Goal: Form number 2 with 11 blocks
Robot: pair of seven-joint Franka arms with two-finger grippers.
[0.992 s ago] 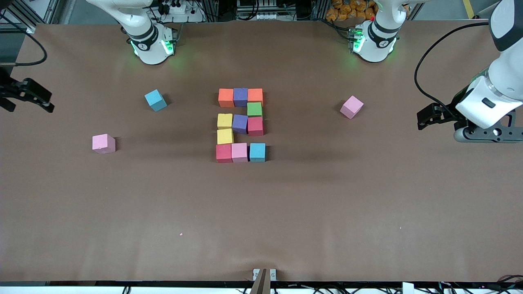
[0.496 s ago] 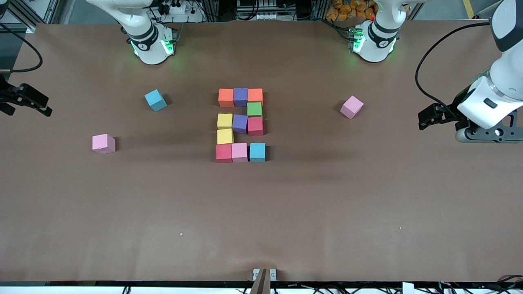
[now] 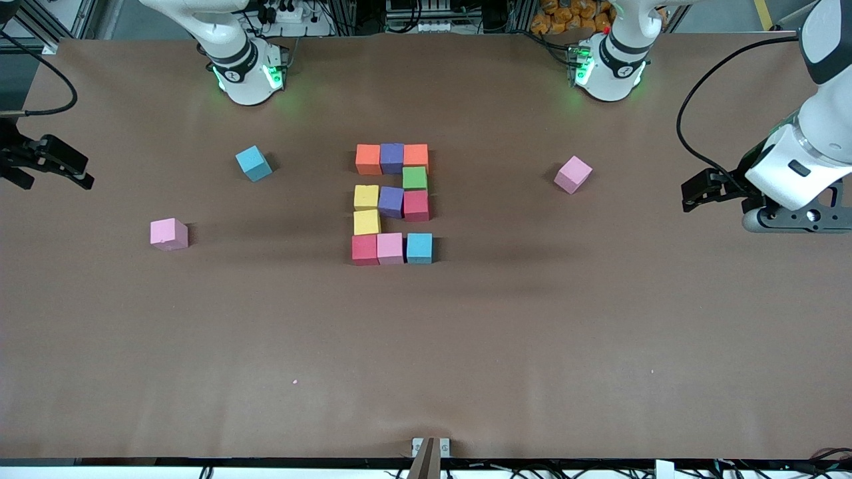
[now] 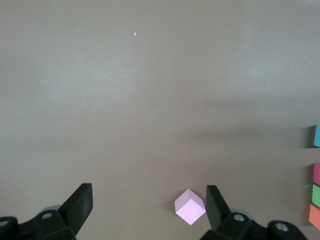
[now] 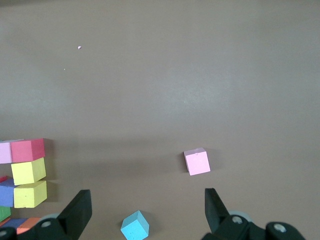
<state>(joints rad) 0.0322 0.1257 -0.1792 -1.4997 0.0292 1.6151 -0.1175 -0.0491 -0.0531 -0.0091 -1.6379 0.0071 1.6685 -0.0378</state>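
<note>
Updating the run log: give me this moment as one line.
blocks: eleven form a 2 mid-table | spares: pink, pink, blue | left gripper: open, empty, table end | right gripper: open, empty, table end

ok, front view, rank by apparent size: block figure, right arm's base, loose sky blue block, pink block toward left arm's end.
1. block figure
2. right arm's base
3. sky blue block and that pink block: look alike, unranked.
</note>
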